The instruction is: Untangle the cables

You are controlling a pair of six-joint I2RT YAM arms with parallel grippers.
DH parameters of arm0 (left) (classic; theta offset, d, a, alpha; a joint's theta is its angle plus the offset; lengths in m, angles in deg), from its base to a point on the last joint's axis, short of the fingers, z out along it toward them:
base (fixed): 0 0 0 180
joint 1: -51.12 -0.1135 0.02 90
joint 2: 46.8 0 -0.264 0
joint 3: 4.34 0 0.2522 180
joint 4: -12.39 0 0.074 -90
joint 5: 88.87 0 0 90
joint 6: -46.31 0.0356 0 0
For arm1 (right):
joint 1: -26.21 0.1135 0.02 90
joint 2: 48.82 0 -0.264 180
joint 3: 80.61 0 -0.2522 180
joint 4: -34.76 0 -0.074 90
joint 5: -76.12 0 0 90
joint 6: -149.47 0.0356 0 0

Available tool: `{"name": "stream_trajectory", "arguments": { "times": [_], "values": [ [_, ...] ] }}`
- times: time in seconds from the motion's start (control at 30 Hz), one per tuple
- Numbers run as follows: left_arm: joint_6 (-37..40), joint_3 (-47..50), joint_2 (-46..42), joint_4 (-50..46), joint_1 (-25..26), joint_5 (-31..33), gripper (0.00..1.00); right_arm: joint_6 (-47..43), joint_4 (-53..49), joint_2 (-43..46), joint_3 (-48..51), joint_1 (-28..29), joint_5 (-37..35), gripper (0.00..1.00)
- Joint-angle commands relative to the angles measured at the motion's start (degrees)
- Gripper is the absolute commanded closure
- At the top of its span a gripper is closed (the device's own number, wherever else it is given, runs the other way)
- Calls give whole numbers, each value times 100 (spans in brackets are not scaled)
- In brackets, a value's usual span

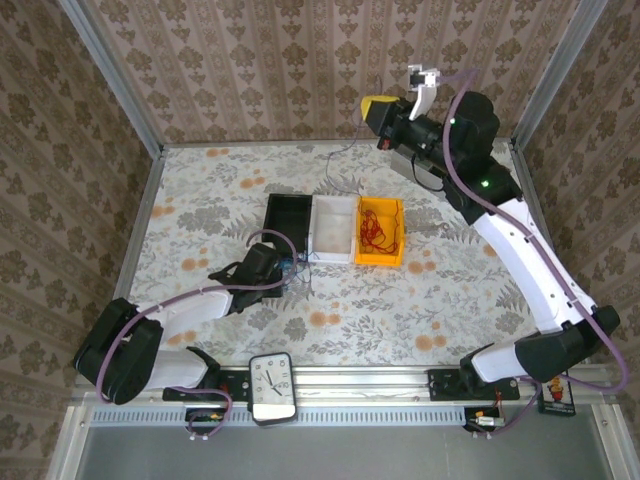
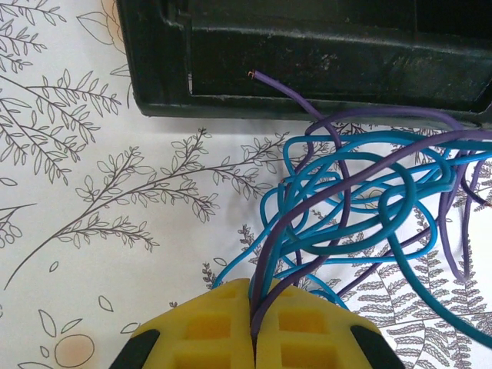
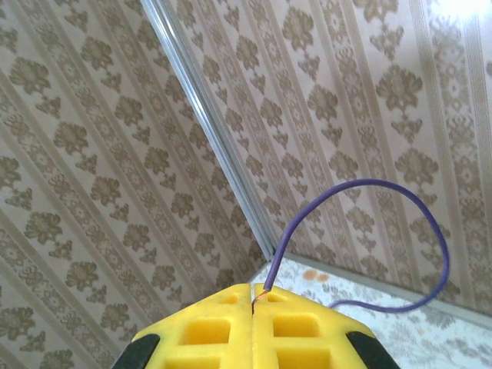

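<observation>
Floral table — black bin, white bin, yellow bin, cables.

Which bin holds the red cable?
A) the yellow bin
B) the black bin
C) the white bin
A: in the top view, the red cable lies in a loose clump inside the yellow bin, at the right end of the row of three bins.
</observation>
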Motion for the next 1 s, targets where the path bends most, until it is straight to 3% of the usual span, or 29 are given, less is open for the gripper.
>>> {"name": "stream_trajectory", "arguments": {
  "times": [0.0, 0.2, 0.57, 0.97],
  "values": [
    [-91, -171, 60, -152, -45, 107, 100, -89, -2, 51, 249, 39, -41, 100],
    [-94, -171, 89, -126, -45, 90, 100, -238, -79, 294, 361, 32, -178, 100],
    [-98, -173, 126, -116, -36, 80, 100, -546, -148, 249, -406, 28, -275, 100],
    [-75, -178, 173, -109, -36, 65, 100, -135, 18, 131, 2, 38, -91, 100]
  ]
}}
